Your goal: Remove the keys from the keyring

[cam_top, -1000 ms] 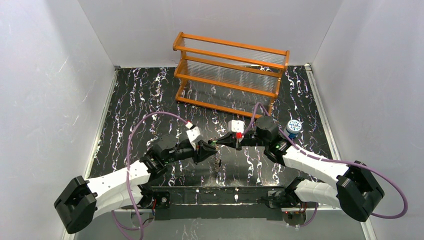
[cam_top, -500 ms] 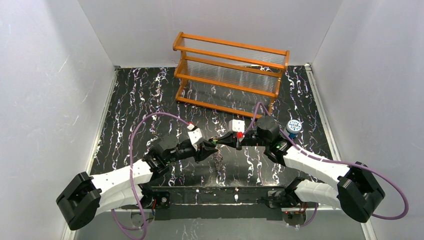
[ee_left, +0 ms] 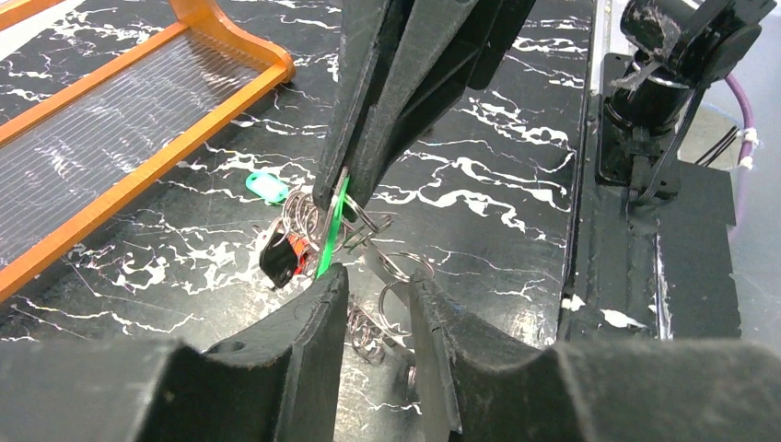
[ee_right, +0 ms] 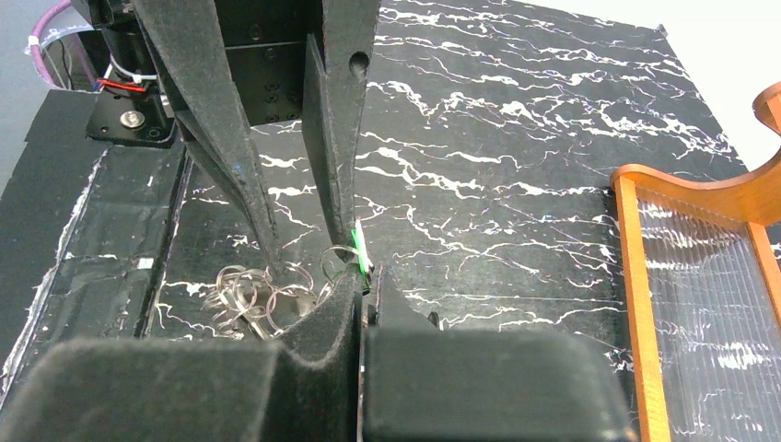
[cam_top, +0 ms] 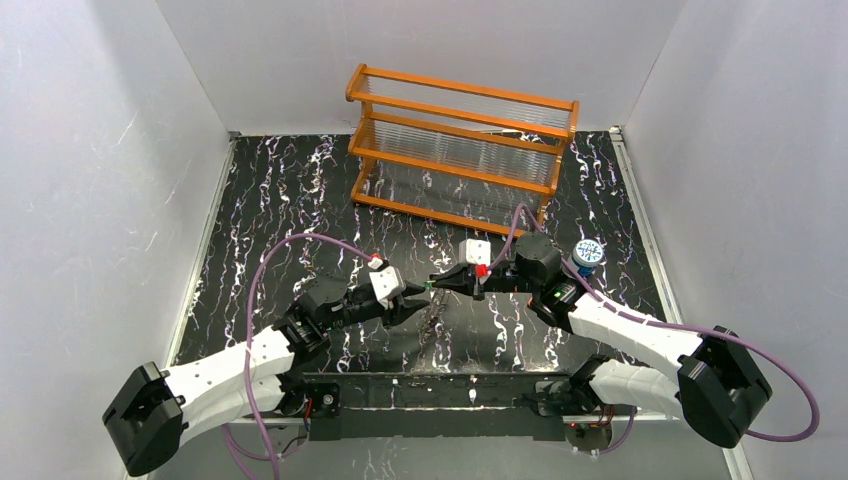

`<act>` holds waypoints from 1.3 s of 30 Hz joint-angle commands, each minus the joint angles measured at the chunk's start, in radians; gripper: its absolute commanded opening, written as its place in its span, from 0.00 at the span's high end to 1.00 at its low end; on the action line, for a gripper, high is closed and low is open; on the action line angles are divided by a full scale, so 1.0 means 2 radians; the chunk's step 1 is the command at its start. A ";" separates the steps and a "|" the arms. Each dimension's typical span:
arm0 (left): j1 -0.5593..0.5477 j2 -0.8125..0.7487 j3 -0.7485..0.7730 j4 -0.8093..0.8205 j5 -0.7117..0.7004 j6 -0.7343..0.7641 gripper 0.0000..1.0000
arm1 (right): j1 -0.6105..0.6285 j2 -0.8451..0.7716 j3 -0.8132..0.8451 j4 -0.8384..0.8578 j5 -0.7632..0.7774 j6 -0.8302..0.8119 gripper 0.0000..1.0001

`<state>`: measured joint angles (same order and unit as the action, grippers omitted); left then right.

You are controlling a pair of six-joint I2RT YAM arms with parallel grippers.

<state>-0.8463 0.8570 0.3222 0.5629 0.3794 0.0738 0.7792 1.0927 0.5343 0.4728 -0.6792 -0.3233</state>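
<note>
My right gripper (cam_top: 437, 285) is shut on a green-headed key (ee_left: 332, 221), which shows edge-on as a thin green strip at its own tips (ee_right: 362, 276) in the right wrist view. A red-and-black-headed key (ee_left: 281, 258) and several linked silvery wire rings (ee_left: 405, 274) hang below that key, just above the mat; the rings also show in the right wrist view (ee_right: 244, 293). My left gripper (cam_top: 411, 304) is open, its fingers (ee_left: 313, 318) straddling the rings without closing on them. No flat, toothed dark-grey keyring shows in any view.
An orange wooden rack (cam_top: 460, 150) with clear slats stands at the back. A small blue-white patterned lid (cam_top: 588, 253) lies to the right of the right arm. A small teal-green key head hangs with the rings above the black marbled mat (cam_top: 280, 200).
My left gripper has turned a little. The right gripper has stayed in place, still holding the green key.
</note>
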 commanded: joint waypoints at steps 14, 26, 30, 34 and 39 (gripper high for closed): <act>0.001 0.017 -0.005 0.059 -0.005 0.049 0.64 | 0.001 -0.017 0.006 0.034 -0.030 0.021 0.99; 0.001 0.023 0.000 0.067 -0.002 0.064 0.60 | 0.001 -0.004 0.012 0.038 -0.044 0.037 0.99; 0.000 0.032 0.006 0.072 0.002 0.051 0.61 | 0.001 -0.005 0.014 0.038 -0.044 0.037 0.99; 0.001 0.050 0.015 0.075 0.000 0.038 0.65 | 0.001 -0.003 0.015 0.036 -0.047 0.037 0.99; 0.001 0.061 0.028 0.078 -0.012 0.013 0.68 | 0.001 -0.006 0.014 0.032 -0.038 0.034 0.99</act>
<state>-0.8490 0.9741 0.3244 0.6605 0.4042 0.1371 0.7719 1.0893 0.5343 0.5011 -0.6952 -0.2787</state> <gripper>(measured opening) 0.325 0.042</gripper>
